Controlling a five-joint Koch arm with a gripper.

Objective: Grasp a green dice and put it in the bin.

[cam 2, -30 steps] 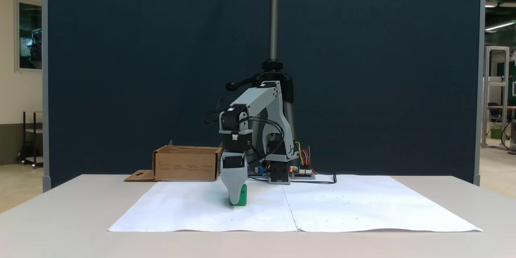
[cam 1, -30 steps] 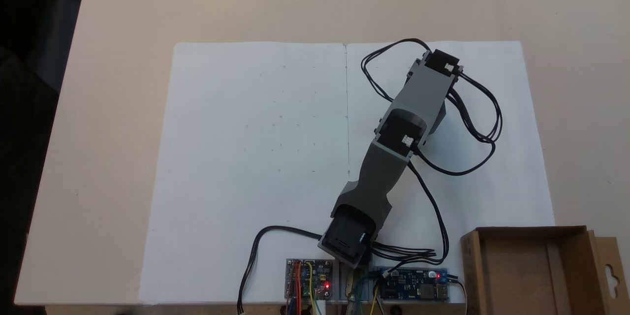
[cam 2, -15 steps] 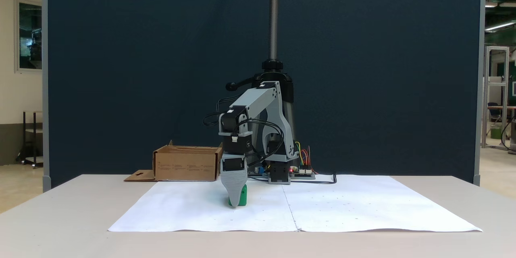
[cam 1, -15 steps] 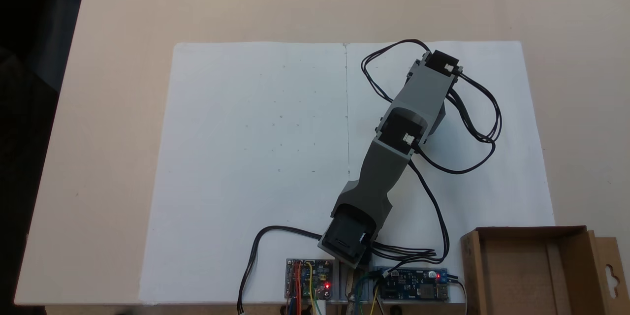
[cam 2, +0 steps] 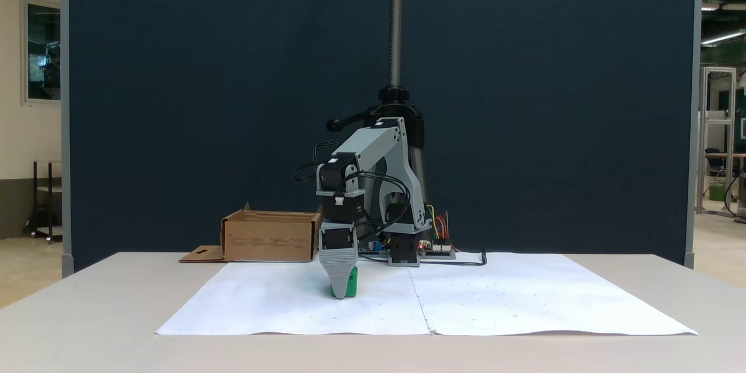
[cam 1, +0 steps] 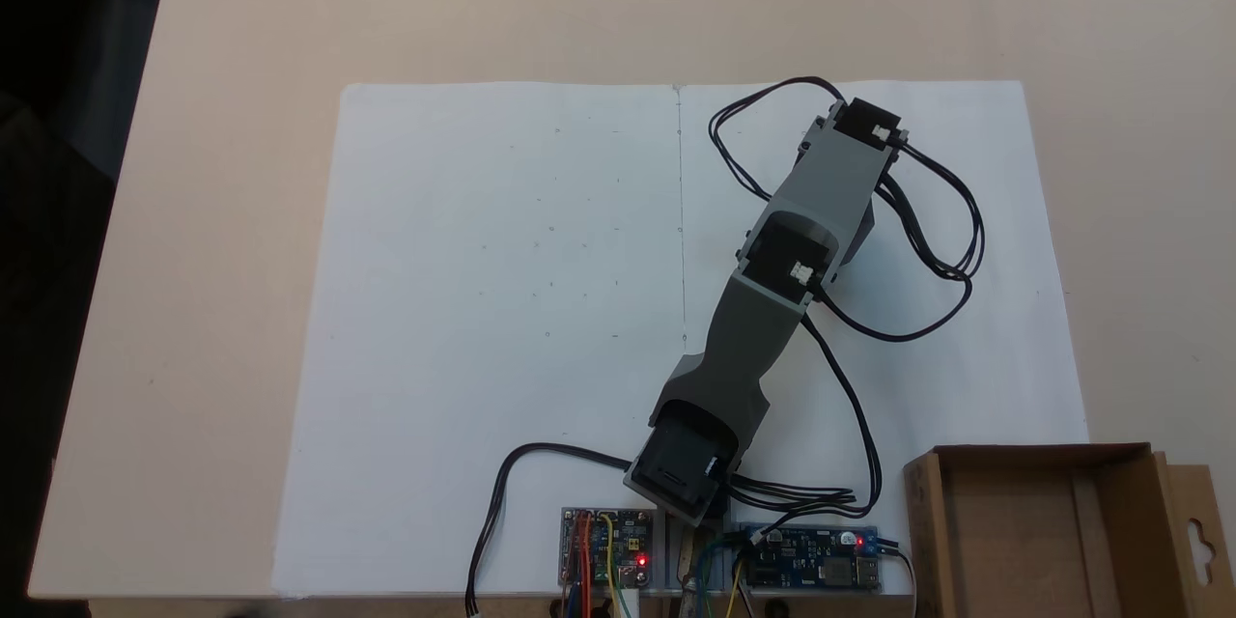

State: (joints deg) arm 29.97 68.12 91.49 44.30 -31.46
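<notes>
Beige table before a dark blue screen carries white paper, the grey arm, and the brown cardboard bin, whose printed lines are too small to read. Pointing down on the paper, the gripper has 1 grey jaw fronting the green dice; whether it clamps, I cannot tell.

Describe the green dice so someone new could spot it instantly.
In the side-on fixed view, find the white paper sheet on the table, then the grey arm's gripper pointing down at it. The green dice sits right behind the gripper, the sole bright green thing there.
</notes>
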